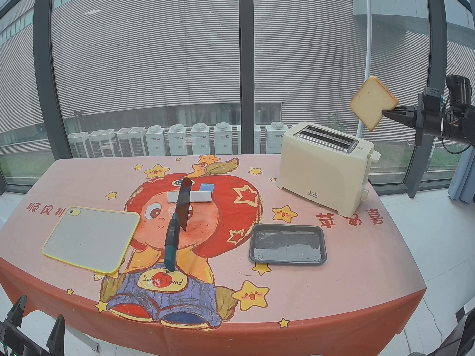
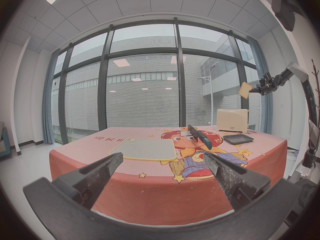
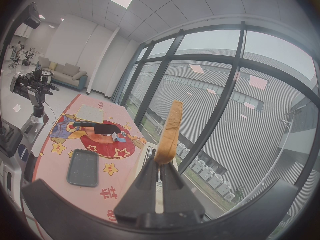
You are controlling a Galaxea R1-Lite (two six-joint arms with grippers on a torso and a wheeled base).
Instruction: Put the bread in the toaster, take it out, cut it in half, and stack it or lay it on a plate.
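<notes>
A slice of bread [image 1: 372, 102] [image 3: 170, 134] hangs in the air above and to the right of the cream toaster [image 1: 325, 165], held by one corner. My right gripper [image 1: 392, 111] [image 3: 160, 165] is shut on the bread. The toaster's two slots face up and look empty. A dark grey tray-like plate [image 1: 288, 244] lies in front of the toaster. A knife [image 1: 176, 221] with a teal handle rests on a small white stand at the table's middle. A grey cutting board [image 1: 91, 239] with a yellow rim lies at the left. My left gripper [image 2: 163, 172] is open, low off the table's front left edge.
The table [image 1: 346, 283] wears a pink cartoon cloth and ends at a window wall behind. A small blue block [image 1: 207, 188] sits by the knife stand. Free cloth lies between the board, the plate and the front edge.
</notes>
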